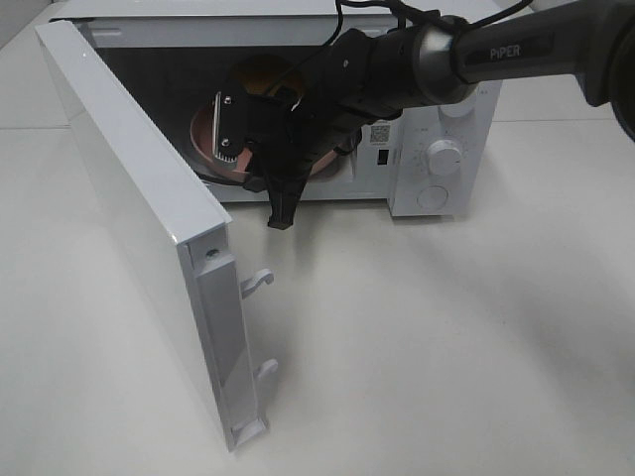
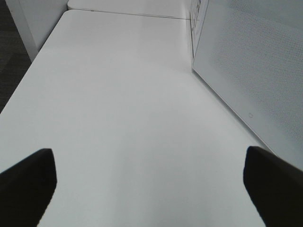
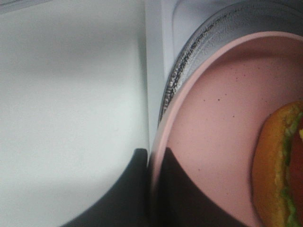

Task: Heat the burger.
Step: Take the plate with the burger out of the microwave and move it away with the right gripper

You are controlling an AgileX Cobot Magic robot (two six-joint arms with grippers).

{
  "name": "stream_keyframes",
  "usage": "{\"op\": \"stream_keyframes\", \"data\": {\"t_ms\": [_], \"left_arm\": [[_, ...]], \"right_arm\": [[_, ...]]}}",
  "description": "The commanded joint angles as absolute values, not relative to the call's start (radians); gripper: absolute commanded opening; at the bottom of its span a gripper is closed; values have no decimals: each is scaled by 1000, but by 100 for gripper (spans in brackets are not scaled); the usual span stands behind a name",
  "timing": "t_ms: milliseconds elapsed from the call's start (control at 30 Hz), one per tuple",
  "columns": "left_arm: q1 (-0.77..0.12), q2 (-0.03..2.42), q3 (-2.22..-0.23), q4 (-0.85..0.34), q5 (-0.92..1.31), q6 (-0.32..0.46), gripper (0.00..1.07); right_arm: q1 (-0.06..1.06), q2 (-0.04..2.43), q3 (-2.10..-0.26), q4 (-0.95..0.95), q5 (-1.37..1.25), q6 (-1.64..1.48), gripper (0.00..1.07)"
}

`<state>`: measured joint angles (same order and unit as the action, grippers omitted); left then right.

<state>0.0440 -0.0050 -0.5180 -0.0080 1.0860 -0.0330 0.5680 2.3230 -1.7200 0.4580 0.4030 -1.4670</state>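
The burger (image 1: 260, 75) with a golden-brown bun lies on a pink round plate (image 1: 203, 134) inside the open white microwave (image 1: 446, 159). In the right wrist view the burger (image 3: 279, 165) sits near the edge of the picture on the pink plate (image 3: 213, 118), which rests over the glass turntable (image 3: 189, 61). My right gripper (image 1: 281, 203) reaches into the microwave's opening. Its dark fingers (image 3: 189, 203) stand on both sides of the plate's rim, shut on it. My left gripper (image 2: 151, 189) is open and empty above the bare white table (image 2: 118, 94). It does not show in the exterior high view.
The microwave door (image 1: 149, 218) is swung wide open to the left, with its latch hooks (image 1: 256, 283) sticking out to the right. Its outer face (image 2: 251, 71) stands close to my left gripper. The control knobs (image 1: 444, 157) are on the microwave's right.
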Motion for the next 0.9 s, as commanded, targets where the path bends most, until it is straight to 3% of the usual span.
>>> {"op": "stream_keyframes", "data": {"t_ms": [33, 567, 900], "left_arm": [[47, -7, -515, -9, 1069, -33, 100], [47, -7, -515, -9, 1069, -33, 100], [47, -7, -515, -9, 1069, -33, 100]], "right_arm": [[575, 2332, -1712, 429, 497, -1467, 0], [587, 2228, -1663, 351, 538, -1476, 0], [587, 2089, -1454, 362, 411, -1580, 0]]}}
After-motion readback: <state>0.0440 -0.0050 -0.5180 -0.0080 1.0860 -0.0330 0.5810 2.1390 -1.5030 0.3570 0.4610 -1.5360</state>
